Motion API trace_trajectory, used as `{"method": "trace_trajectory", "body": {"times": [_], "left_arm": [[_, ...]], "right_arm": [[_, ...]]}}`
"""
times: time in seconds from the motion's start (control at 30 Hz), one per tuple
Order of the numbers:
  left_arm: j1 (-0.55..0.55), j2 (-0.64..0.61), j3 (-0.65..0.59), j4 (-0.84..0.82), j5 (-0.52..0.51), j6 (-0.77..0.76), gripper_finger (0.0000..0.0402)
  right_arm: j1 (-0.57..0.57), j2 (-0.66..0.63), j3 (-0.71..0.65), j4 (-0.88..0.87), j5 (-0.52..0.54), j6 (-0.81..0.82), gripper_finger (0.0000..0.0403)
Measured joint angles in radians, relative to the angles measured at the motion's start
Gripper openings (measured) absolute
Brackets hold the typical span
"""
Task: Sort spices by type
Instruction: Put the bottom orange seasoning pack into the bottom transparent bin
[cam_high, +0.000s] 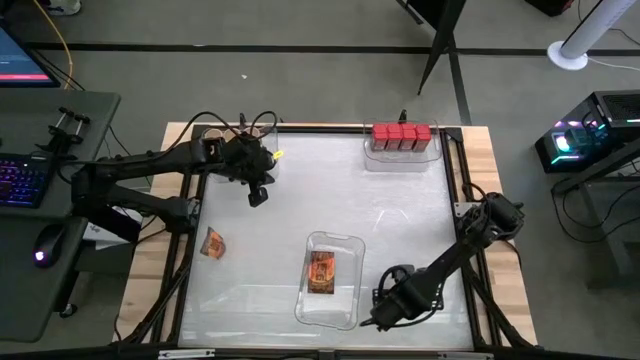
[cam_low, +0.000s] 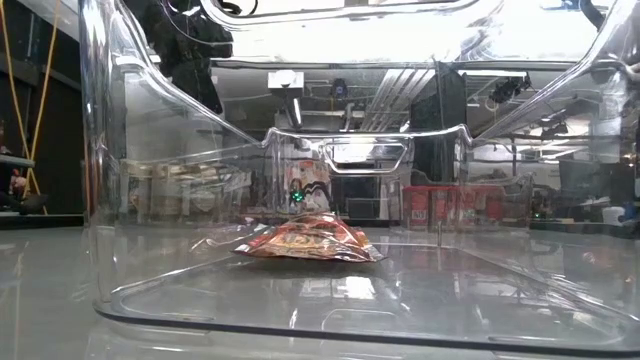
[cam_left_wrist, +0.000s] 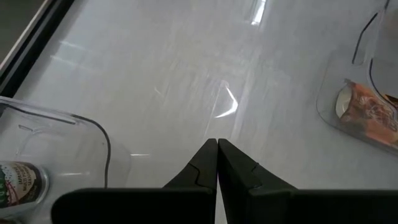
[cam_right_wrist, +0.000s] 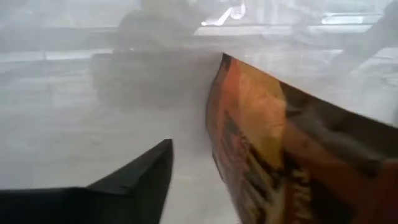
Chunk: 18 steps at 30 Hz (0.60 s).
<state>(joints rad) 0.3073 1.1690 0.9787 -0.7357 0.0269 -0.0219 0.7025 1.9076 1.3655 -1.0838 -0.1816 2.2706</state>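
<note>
Now I see my right gripper (cam_high: 378, 318) low beside the clear tray (cam_high: 345, 243), jaws apart around a foil packet (cam_right_wrist: 280, 155); left gripper (cam_high: 258, 196) pinched closed, empty.

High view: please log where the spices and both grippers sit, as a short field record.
red boxes: in a row in the far tray
tray packet: flat inside the near tray
loose packet: on the table, left side
left gripper: shut, empty, above bare table
right gripper: beside the near tray's corner
</note>
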Motion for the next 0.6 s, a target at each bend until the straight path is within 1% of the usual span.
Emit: {"method": "trace_trajectory", "body": {"times": [0.1,0.27,0.3,0.4,0.5,0.53,0.6], "left_arm": [[0.0,0.0,0.0,0.0,-0.001,0.007,0.0],[0.0,0.005,0.0,0.002,-0.002,0.033,0.0],[0.0,0.005,0.0,0.005,-0.002,0.033,0.0],[0.0,0.005,0.0,0.008,-0.002,0.033,0.0],[0.0,0.005,0.0,0.002,-0.001,0.033,0.0],[0.0,0.005,0.0,-0.002,-0.001,0.033,0.0],[0.0,0.005,0.0,-0.006,-0.001,0.023,0.0]], "right_arm": [[-0.001,0.0,0.0,-0.013,-0.029,-0.001,0.018],[-0.001,-0.012,0.0,-0.016,-0.023,-0.05,0.0039],[-0.001,-0.021,0.0,-0.016,-0.009,-0.068,0.0027],[-0.003,-0.068,0.0,-0.019,0.02,-0.085,0.0031],[-0.003,-0.152,0.011,-0.061,0.037,-0.117,0.0035],[-0.002,-0.184,0.027,-0.1,0.068,-0.125,0.0029],[-0.002,-0.252,0.069,-0.183,0.186,-0.136,0.0024]]}}
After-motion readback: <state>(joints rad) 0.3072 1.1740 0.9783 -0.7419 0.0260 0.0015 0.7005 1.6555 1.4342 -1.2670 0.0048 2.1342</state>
